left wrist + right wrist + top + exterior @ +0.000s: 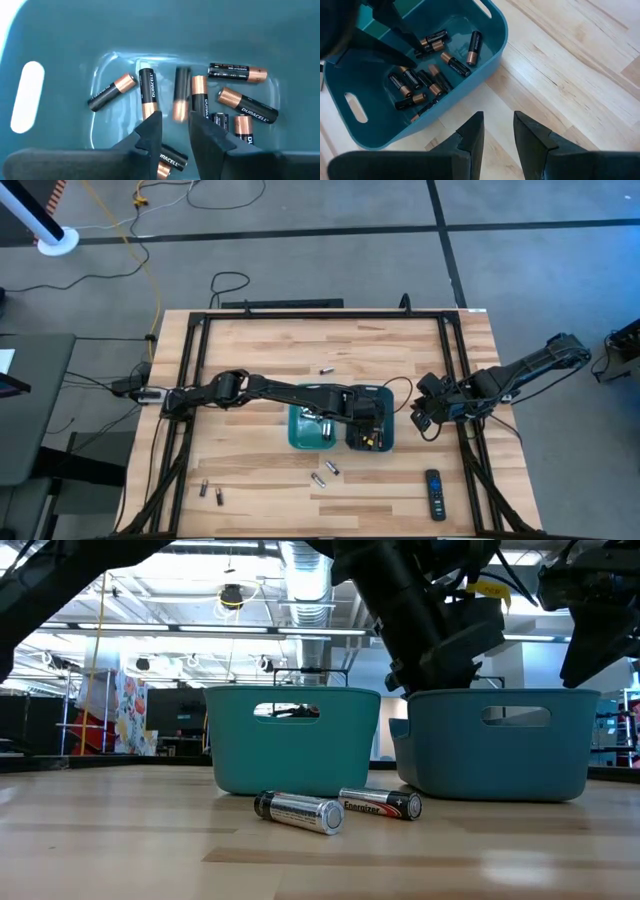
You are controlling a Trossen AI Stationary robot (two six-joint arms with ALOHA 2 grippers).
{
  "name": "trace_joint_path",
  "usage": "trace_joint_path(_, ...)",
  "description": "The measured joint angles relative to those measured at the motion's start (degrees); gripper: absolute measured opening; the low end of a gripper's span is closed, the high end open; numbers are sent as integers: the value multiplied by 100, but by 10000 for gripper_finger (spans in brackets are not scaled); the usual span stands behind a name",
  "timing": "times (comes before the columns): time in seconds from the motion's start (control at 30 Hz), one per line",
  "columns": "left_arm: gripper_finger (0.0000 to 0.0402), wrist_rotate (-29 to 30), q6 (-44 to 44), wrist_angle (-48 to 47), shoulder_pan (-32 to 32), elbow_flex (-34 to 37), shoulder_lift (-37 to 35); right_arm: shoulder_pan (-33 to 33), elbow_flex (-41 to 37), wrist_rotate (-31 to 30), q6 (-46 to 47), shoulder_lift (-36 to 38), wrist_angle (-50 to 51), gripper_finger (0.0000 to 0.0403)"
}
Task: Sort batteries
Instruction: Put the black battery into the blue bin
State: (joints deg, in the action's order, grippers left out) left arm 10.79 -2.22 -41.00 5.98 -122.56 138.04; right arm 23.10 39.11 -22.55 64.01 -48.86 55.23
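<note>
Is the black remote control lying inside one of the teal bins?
No, the remote control lies on the bare table, apart from both teal bins.

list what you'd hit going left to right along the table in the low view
left teal bin → silver battery → dark Energizer battery → right teal bin, with the left gripper above it

Two dark, jointed arms (280, 393), matte black throughout; each tool (172, 137) ended in blunt black fingers (472, 132); yellow label (492, 587) near one wrist.
</note>
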Motion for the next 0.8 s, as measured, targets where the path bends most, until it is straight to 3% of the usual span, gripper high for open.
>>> trace_joint_path(0.27,106,89,424,-202,-12,12,-96,0,0,0,0,0,-1,123)
trace_joint_path(0.57,107,438,42,-1074,-323,7,-1156,0,0,1,0,0,-1,123)
trace_joint_path(0.8,107,713,-37,-1228,-548,4,-1770,1,0,1,0,0,1,123)
